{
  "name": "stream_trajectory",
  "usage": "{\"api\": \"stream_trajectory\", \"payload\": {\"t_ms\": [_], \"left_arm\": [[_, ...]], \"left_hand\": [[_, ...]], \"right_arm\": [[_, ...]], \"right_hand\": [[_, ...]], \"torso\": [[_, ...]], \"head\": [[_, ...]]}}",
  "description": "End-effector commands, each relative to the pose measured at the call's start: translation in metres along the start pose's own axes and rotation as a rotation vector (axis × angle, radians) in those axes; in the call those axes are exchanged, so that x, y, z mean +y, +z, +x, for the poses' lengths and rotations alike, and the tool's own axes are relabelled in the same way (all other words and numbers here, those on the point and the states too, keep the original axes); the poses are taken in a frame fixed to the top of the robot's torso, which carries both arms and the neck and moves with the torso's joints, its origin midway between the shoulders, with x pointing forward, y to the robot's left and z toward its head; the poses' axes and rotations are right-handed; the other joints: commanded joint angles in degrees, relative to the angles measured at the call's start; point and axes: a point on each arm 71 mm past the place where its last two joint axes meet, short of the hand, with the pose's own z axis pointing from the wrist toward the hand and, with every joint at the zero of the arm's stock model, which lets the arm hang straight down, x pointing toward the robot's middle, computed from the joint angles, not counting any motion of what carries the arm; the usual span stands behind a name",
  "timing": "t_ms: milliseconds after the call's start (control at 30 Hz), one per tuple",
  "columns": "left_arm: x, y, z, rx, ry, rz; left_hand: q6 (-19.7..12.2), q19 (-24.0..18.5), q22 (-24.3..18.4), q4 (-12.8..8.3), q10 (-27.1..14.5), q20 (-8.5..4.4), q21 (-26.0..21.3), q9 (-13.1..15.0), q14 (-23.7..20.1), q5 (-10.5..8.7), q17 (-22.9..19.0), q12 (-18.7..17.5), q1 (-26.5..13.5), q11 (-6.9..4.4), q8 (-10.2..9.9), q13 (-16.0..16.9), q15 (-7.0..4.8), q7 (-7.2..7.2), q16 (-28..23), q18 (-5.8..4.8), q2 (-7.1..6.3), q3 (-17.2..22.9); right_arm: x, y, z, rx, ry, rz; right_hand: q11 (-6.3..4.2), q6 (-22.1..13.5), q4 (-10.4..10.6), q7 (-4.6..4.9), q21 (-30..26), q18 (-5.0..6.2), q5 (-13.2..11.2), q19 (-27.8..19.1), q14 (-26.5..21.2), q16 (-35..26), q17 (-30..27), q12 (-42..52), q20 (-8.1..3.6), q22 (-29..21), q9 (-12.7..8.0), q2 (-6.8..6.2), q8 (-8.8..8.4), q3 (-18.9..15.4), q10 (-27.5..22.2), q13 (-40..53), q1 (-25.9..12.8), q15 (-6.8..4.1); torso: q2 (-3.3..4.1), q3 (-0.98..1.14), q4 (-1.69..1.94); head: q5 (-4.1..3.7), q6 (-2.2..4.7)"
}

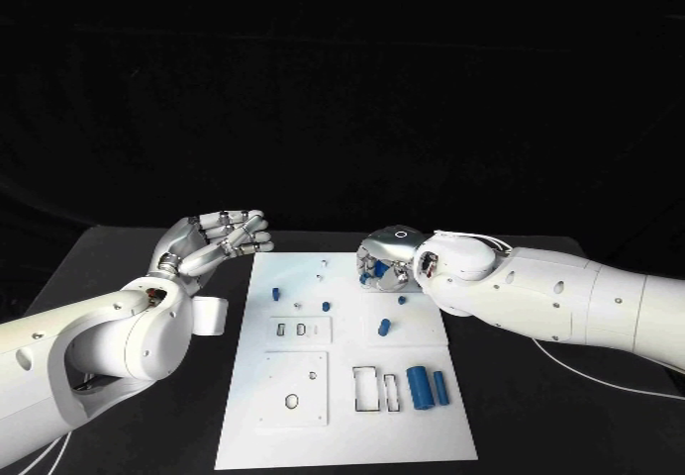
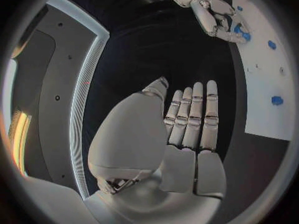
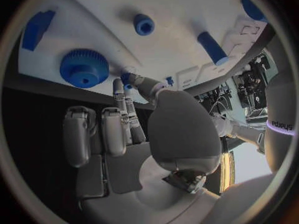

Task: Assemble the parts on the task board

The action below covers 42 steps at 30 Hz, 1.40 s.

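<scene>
Task board (image 1: 342, 396) lies under the right hand (image 1: 388, 259), pinching a small blue part (image 3: 126, 78); left hand (image 1: 217, 237) spread open.

We see a black table (image 1: 143, 247), a white task board (image 1: 342, 435) lying flat at its middle, cables (image 1: 600, 371) trailing beside it

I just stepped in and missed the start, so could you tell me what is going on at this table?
The robot is working on a white task board set with small blue parts. Its right hand is down over the far part of the board, and the right wrist view shows its fingertips pinching a small blue piece near a blue gear. The left hand is raised beside the board's far left corner, fingers apart, holding nothing. Two blue cylinders lie on the near part of the board.
</scene>
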Motion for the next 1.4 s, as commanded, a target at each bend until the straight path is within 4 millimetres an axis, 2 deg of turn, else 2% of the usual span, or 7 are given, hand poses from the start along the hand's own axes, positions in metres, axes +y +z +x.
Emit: {"api": "stream_trajectory", "payload": {"t_ms": [33, 367, 600, 933, 1033, 1200, 1400], "left_arm": [[-0.002, 0.001, 0.001, 0.017, -0.005, 0.004], [-0.001, 0.001, 0.0, 0.015, -0.003, 0.002], [-0.001, 0.002, 0.002, 0.02, -0.006, 0.001], [-0.001, 0.003, 0.004, 0.025, -0.008, 0.003], [-0.004, 0.003, 0.004, 0.026, -0.007, 0.009], [-0.007, 0.004, 0.004, 0.027, -0.005, 0.013], [-0.008, 0.005, 0.004, 0.027, -0.005, 0.015]], "left_hand": [[0.19, 0.3, 0.05, -0.09, 0.24, 0.0, 0.24, -0.09, 0.03, -0.26, 0.09, -0.33, 0.0, 0.25, -0.37, -0.1, -0.03, 0.38, -0.1, 0.76, -0.39, 0.41], [0.07, 0.37, 0.05, -0.2, 0.13, -0.02, 0.3, -0.13, -0.2, -0.27, 0.14, -0.58, 0.12, 0.34, -0.48, -0.11, 0.06, 0.47, -0.27, 0.74, -0.45, 0.57], [0.12, 0.25, -0.01, -0.25, 0.21, 0.02, 0.26, -0.14, -0.71, -0.3, 0.16, -0.79, 0.15, 0.39, -0.52, -0.08, 0.19, 0.48, -0.61, 0.67, -0.5, 0.76], [0.14, 0.16, -0.05, -0.26, 0.26, 0.05, 0.21, -0.14, -0.88, -0.3, 0.17, -0.86, 0.16, 0.39, -0.52, -0.07, 0.23, 0.47, -0.73, 0.65, -0.51, 0.84], [0.14, 0.16, -0.05, -0.26, 0.26, 0.05, 0.21, -0.14, -0.88, -0.3, 0.17, -0.86, 0.16, 0.39, -0.52, -0.07, 0.23, 0.47, -0.73, 0.65, -0.51, 0.84], [0.14, 0.16, -0.05, -0.26, 0.26, 0.05, 0.21, -0.14, -0.88, -0.3, 0.17, -0.86, 0.16, 0.39, -0.52, -0.07, 0.23, 0.47, -0.73, 0.65, -0.51, 0.84], [0.16, 0.1, -0.08, -0.27, 0.29, 0.06, 0.18, -0.14, -0.99, -0.3, 0.17, -0.9, 0.17, 0.39, -0.53, -0.06, 0.26, 0.45, -0.81, 0.64, -0.53, 0.88]], "right_arm": [[0.002, -0.001, -0.005, -0.073, -0.006, 0.005], [0.011, 0.007, -0.015, -0.193, 0.021, 0.02], [0.017, 0.022, -0.021, -0.264, 0.029, 0.034], [0.026, 0.035, -0.021, -0.272, 0.044, 0.022], [0.027, 0.038, -0.02, -0.263, 0.046, 0.019], [0.027, 0.04, -0.017, -0.246, 0.046, 0.019], [0.027, 0.041, -0.013, -0.218, 0.045, 0.019]], "right_hand": [[-0.17, 0.81, -0.12, -0.71, 0.49, -1.1, -0.05, 0.37, 2.81, 0.23, -0.05, 0.35, -0.43, 4.76, 2.66, 1.28, 1.45, 0.48, 0.77, 0.29, 0.47, -0.45], [-0.11, 0.13, -0.29, -0.6, 0.6, -1.12, 0.09, 0.36, 2.84, 0.32, -0.03, -0.25, -0.56, 4.96, 3.6, 0.98, 1.95, 0.67, 0.48, 0.3, 0.33, -0.46], [-0.06, -0.03, -0.24, -0.58, 0.69, -1.16, 0.0, 0.42, 2.84, 0.35, 0.0, -0.39, -0.55, 5.11, 3.82, 0.87, 2.05, 0.66, 0.43, 0.31, 0.16, -0.41], [0.01, -0.37, -0.11, -0.55, 0.73, -1.17, -0.38, 0.42, 2.87, 0.44, 0.1, -0.62, -0.5, 5.21, 4.17, 0.66, 2.17, 0.61, 0.35, 0.33, -0.18, -0.36], [0.03, -0.46, -0.07, -0.54, 0.75, -1.17, -0.45, 0.43, 2.88, 0.47, 0.12, -0.69, -0.49, 5.24, 4.26, 0.57, 2.2, 0.57, 0.31, 0.34, -0.28, -0.34], [0.04, -0.52, -0.03, -0.53, 0.69, -1.15, -0.52, 0.36, 2.86, 0.44, 0.03, -0.74, -0.48, 5.15, 4.33, 0.48, 2.21, 0.52, 0.3, 0.35, -0.38, -0.32], [0.07, -0.7, 0.14, -0.53, 0.65, -1.13, -0.81, 0.29, 2.85, 0.45, -0.01, -0.87, -0.44, 5.11, 4.53, 0.32, 2.26, 0.42, 0.27, 0.38, -0.68, -0.28]], "torso": [[-0.02, -0.06, 0.1], [0.09, -0.11, 0.23], [0.19, -0.23, 0.61], [0.37, -0.29, 0.92], [0.67, -0.32, 0.83], [0.76, -0.36, 1.01], [0.75, -0.39, 0.94]], "head": [[-0.03, 0.03], [0.47, 0.71], [0.29, 0.94], [0.15, 0.78], [0.39, 1.02], [0.35, 0.65], [0.47, 0.5]]}}
